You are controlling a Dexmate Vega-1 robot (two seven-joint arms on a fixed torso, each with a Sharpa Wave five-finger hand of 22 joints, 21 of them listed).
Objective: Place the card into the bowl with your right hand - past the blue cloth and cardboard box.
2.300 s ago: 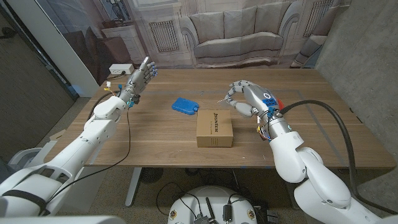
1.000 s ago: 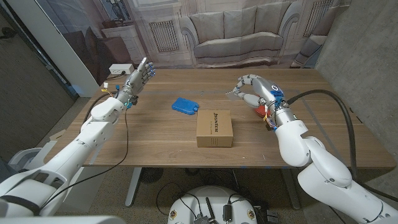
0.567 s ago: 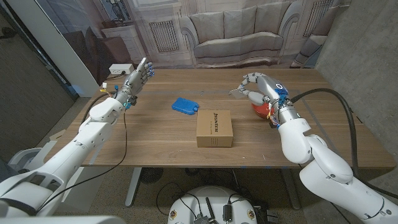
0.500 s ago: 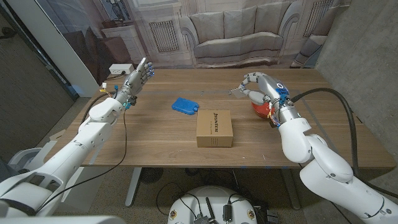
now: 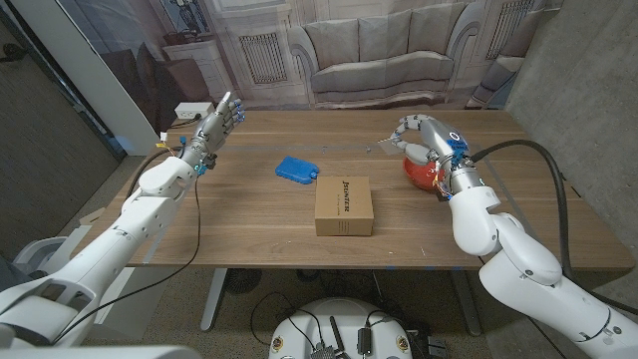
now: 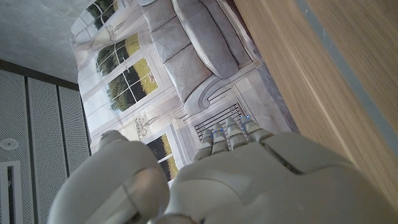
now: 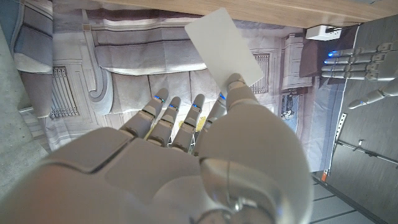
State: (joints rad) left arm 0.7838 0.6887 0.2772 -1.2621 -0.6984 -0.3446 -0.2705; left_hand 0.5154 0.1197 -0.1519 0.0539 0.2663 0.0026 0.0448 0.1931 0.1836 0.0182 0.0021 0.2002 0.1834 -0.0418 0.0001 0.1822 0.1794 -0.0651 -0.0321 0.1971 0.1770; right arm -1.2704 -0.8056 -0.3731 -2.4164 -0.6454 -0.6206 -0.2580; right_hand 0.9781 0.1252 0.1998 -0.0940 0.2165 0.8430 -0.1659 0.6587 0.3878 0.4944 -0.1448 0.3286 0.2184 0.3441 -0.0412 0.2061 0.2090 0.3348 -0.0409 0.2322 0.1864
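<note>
- Right hand [image 5: 423, 139] pinches the thin white rectangular card [image 7: 221, 42] between thumb and a finger, its other fingers loosely curled; the hand hangs directly above the small red bowl [image 5: 419, 172] at the table's right side.
- In the head view the card is only a pale sliver at the fingertips, so its tilt is hard to judge; it seems to point away from the bowl.
- Left hand [image 5: 214, 123] stands raised over the far left of the wooden table [image 5: 249, 214], fingers apart, holding nothing.
- Blue folded cloth [image 5: 296, 169] and brown cardboard box [image 5: 344, 206] lie mid-table, well apart from the bowl.
- Risk: released from this height or angle, so light a card could flutter, catch the rim and land on the table.
- Lowering too far could nudge the bowl sideways.
</note>
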